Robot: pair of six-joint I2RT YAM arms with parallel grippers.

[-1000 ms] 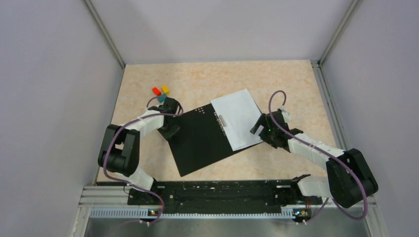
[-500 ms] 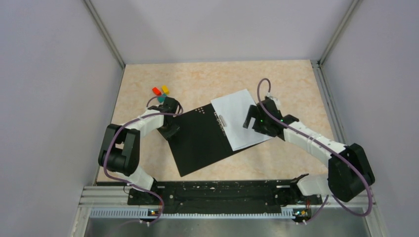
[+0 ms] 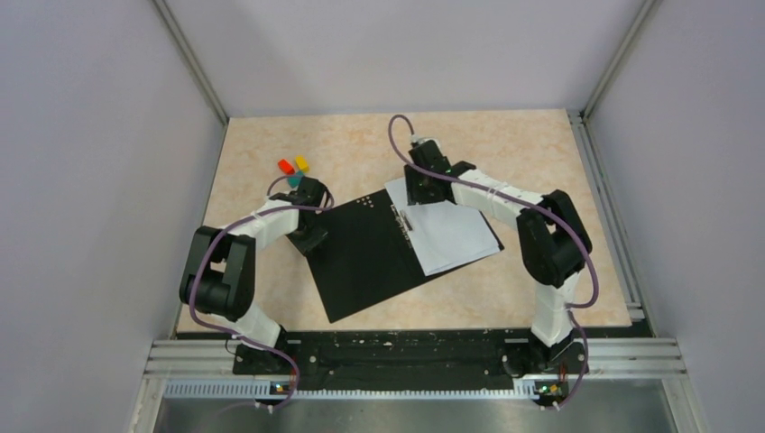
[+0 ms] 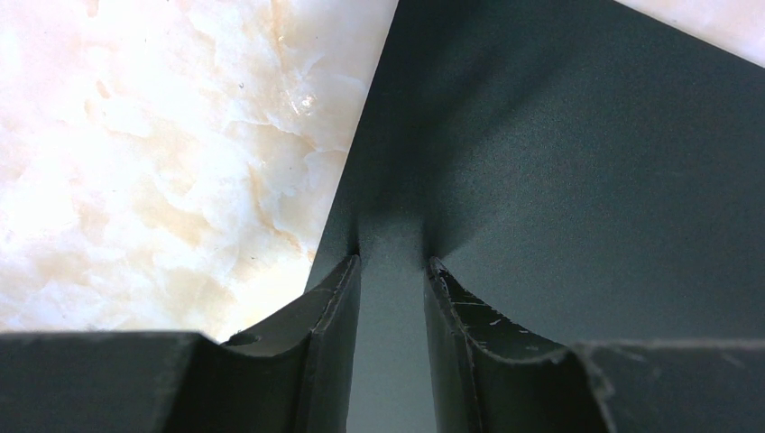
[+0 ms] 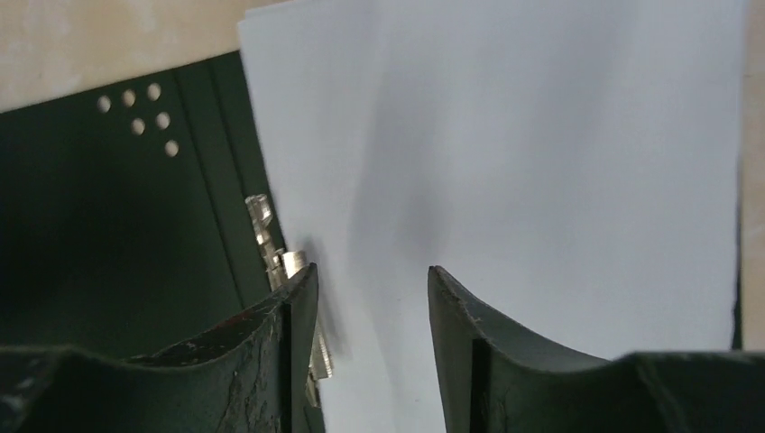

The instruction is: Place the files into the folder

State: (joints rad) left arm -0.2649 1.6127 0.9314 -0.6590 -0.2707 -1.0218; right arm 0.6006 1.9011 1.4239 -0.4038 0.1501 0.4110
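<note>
Folder (image 3: 361,262) is lying open and flat around the middle of the table (image 3: 523,144), black inside facing up, skewed so one corner points at the near edge. The files (image 3: 451,230) sit on its right half, the side toward the right edge of the table. They look like one white stack and I can't tell how many sheets. The inner edge of the paper runs right along the metal clip (image 3: 402,222) at the spine. On the left half there's a lil cluster of white dots (image 3: 370,204) near the far corner.

Left gripper (image 3: 313,231) is at the folder's left edge, toward the left side of the table. In the wrist cam the 2 fingers (image 4: 329,307) are only a narrow slit apart w/ tips down on the black cover just inside its edge. Nothing is pinched between them afaict, you just see cover thru the gap, so it's loose and not clamped on anything.

Right gripper (image 3: 421,191) is over the far corner of the paper, the arm bent way round from the right side. Its wrist cam shows the jaws about half open and closing. White paper fills the gap, and the finger on the clip side sits right next to the clip. Can't tell if the tips actually touch the sheet.

Also 3 small blocks near the left edge toward the far side: red (image 3: 285,166), yellow-ish (image 3: 302,164) and teal (image 3: 294,179). They're bunched together just beyond the left gripper, off the folder.
</note>
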